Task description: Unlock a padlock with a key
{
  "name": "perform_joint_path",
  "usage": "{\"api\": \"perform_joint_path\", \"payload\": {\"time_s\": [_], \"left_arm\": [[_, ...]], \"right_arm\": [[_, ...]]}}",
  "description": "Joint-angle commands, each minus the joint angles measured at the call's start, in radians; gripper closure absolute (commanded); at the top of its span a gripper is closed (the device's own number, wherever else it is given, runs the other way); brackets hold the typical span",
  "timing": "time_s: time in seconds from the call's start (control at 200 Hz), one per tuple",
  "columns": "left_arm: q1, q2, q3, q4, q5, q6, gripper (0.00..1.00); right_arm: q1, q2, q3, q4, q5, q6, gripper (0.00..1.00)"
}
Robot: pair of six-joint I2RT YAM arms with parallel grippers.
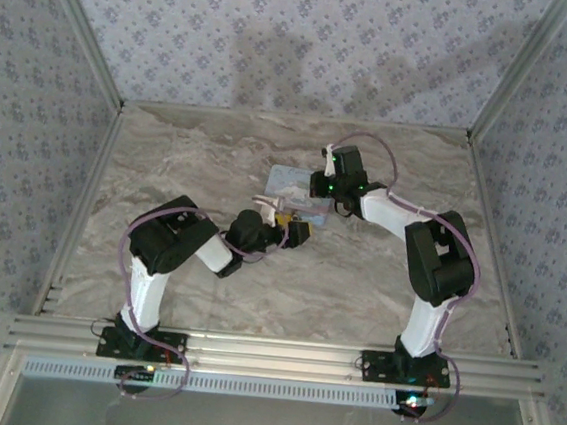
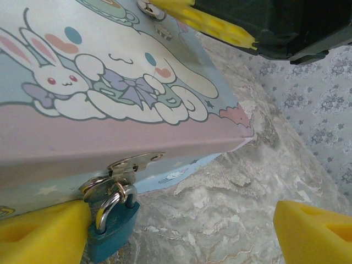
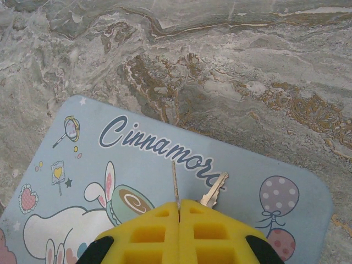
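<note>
Over the tin [image 3: 137,159], right gripper [image 3: 179,206] pinches the key [image 3: 215,190]; left gripper [image 2: 179,231] spread beside padlock [image 2: 113,231].

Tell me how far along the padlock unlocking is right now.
Done: the right gripper is shut on the key, held over the tin's lid. In hand: the left gripper is open, with one finger beside the padlock. Left: the padlock looks shut on the hasp, and the key is not yet in it.

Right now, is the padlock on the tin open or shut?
Shut: the padlock hangs from the hasp of the tin, both shackle legs apparently seated in its body.
</note>
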Motion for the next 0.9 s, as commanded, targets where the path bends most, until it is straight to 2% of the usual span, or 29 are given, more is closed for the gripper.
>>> {"api": "perform_joint_path", "payload": {"time_s": [0.0,0.155,0.25,0.375,0.46,0.525,0.72,0.894], "left_arm": [[0.007,0.012,0.000,-0.049,0.025,-0.031,0.18],[0.010,0.036,0.033,-0.106,0.062,-0.030,0.27],[0.005,0.028,0.070,-0.223,0.075,0.006,0.29],[-0.013,0.009,0.095,-0.316,0.062,0.037,0.23],[-0.024,-0.007,0.101,-0.375,0.009,0.055,0.17],[-0.029,-0.011,0.096,-0.372,-0.013,0.058,0.16],[-0.039,0.019,0.103,-0.323,0.040,0.013,0.24],[-0.056,0.019,0.081,-0.272,0.017,0.002,0.20]], "right_arm": [[-0.002,-0.004,-0.028,-0.056,0.009,0.004,1.00],[-0.003,-0.007,-0.028,-0.056,0.012,0.003,1.00],[-0.004,-0.008,-0.031,-0.053,0.012,0.003,1.00],[-0.004,-0.006,-0.031,-0.053,0.011,0.004,1.00],[-0.002,-0.009,-0.035,-0.050,0.011,0.006,1.00],[-0.002,-0.010,-0.037,-0.049,0.011,0.007,1.00],[-0.003,-0.012,-0.040,-0.044,0.015,0.008,1.00],[-0.003,-0.017,-0.044,-0.043,0.018,0.007,1.00]]}}
